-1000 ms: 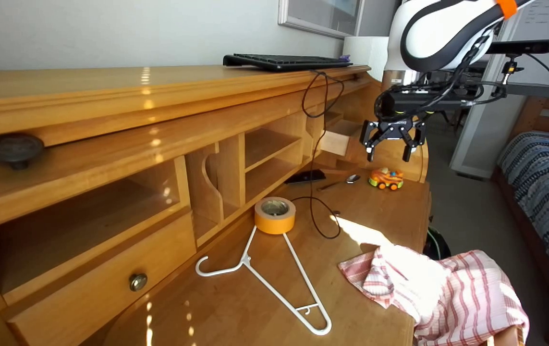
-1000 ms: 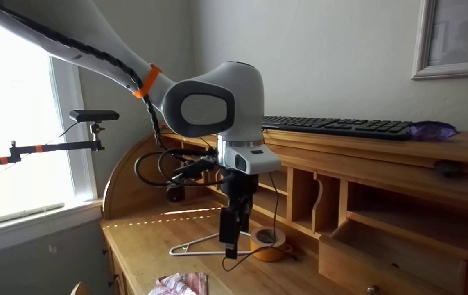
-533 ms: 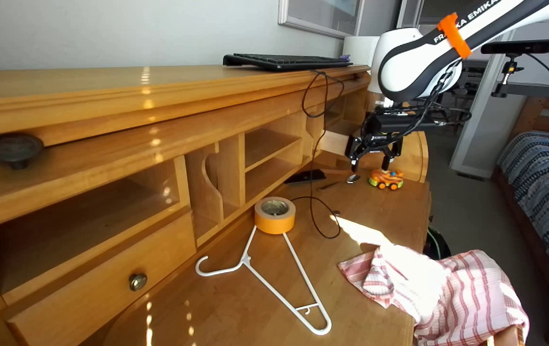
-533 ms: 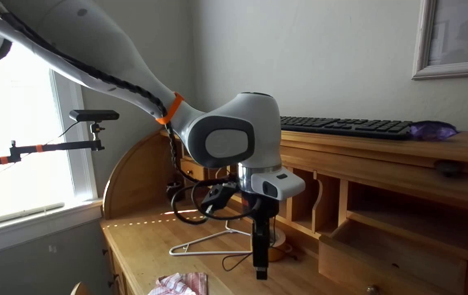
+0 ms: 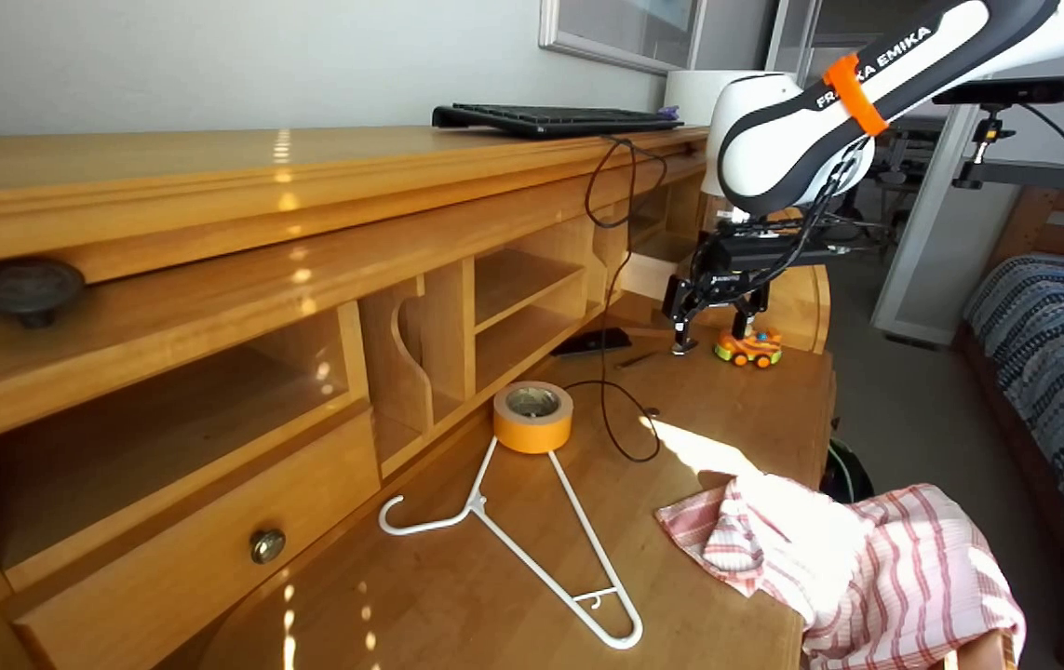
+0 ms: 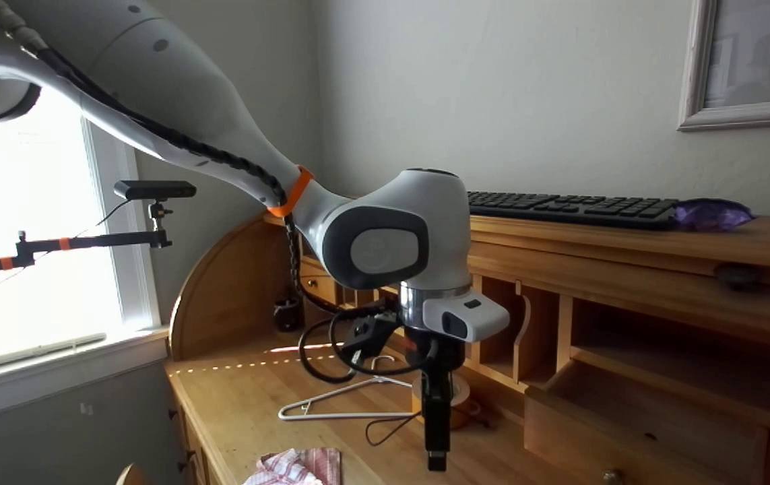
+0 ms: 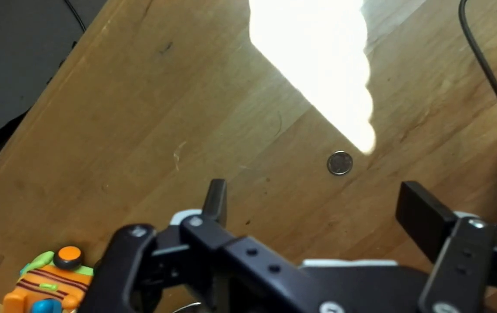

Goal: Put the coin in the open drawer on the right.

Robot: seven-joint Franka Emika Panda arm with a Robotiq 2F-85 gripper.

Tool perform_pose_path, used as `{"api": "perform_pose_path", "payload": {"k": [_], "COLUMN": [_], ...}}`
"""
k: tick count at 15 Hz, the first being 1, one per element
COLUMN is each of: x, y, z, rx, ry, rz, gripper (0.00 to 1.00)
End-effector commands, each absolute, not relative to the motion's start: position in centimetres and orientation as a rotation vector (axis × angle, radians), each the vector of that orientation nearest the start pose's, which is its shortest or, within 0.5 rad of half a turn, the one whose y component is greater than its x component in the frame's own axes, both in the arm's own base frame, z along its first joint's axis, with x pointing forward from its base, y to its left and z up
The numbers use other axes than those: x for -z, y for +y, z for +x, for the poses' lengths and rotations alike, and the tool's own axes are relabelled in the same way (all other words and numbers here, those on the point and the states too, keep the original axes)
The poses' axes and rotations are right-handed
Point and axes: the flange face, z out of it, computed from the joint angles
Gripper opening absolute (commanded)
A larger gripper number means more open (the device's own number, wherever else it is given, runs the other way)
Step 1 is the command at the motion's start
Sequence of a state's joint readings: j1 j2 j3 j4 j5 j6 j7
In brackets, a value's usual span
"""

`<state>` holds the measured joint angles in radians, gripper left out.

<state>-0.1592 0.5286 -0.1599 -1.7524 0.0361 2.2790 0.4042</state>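
Observation:
The coin [image 7: 339, 163] is a small silver disc lying flat on the desk in the wrist view, by the tip of a bright sun patch. It shows as a small dark disc [image 5: 652, 412] in an exterior view; I cannot make it out in the other exterior view. My gripper [image 7: 313, 183] is open and empty above the desk; the coin appears ahead of its fingertips, slightly right of their middle. The gripper shows beside the toy car [image 5: 710, 341] and from the side [image 6: 436, 461]. The open drawer of honey-coloured wood [image 6: 580, 441] is pulled out; its pale side [image 5: 648, 276] shows behind the gripper.
A toy car [image 5: 748, 347] stands close to the fingers. A tape roll [image 5: 532, 419], a white hanger [image 5: 532, 558], a thin black cable [image 5: 603, 391] and a striped cloth [image 5: 820, 558] lie on the desk. The desk edge [image 7: 57, 87] runs at left in the wrist view.
My gripper has come down toward the desk, moving left in an exterior view and right in the other, and stays open. Its finger now covers the spoon in an exterior view.

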Motion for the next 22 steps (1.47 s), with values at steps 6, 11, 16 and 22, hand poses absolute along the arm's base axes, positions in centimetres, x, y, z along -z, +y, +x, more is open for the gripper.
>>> {"api": "perform_pose_path", "payload": {"k": [6,11,16,22], "x": [-22.4,-19.5,-18.1,-16.4], "y": [-19.2,-19.5,-19.9,-20.0], "z": [64.6,66.1,67.7,68.9], "rx": [-0.009,0.000,0.011,0.022], "ry": [1.118,1.086,1.058,1.070], "rz": [-2.991,-3.008,-3.005,-2.989], "gripper": [1.00,1.00,1.00,1.00]}}
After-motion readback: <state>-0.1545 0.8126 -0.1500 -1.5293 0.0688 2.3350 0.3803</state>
